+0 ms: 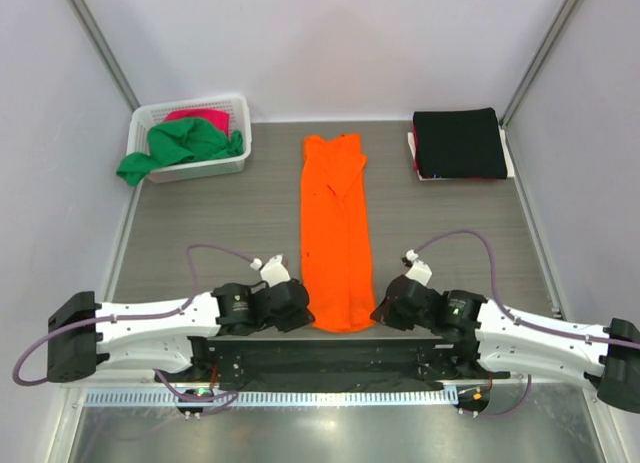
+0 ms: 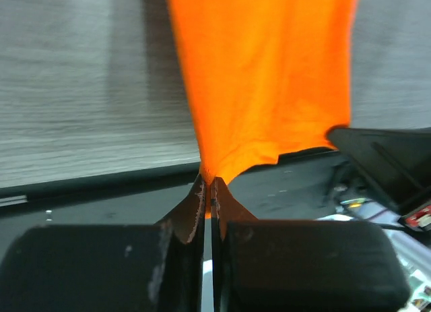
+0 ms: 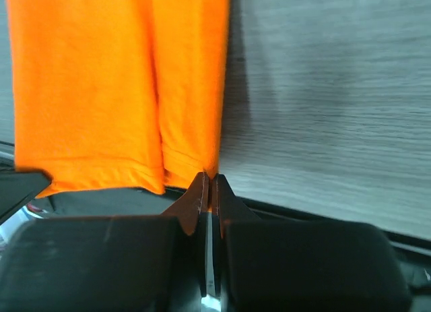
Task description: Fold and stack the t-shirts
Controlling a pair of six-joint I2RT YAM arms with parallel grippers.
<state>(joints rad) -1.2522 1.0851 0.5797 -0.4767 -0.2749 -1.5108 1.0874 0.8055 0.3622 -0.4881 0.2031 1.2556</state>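
We log bright orange soft cloth t-shirt [image 1: 335,233]: matt, smooth knit | grey wood-grain table top [image 1: 220,213]: matt, finely streaked | white plastic lattice basket [image 1: 215,169]: faint sheen | black folded cloth t-shirt [image 1: 460,143]: matt | green crumpled cloth t-shirt [image 1: 185,143]: matt | left gripper [image 2: 207,185]: we see dark matt fingers [image 2: 188,209], scuffed pale at edges.

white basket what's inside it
A green t-shirt fills most of the white basket, with one end spilling over its left rim. A magenta-pink t-shirt shows behind it. Anything beneath the two is covered.
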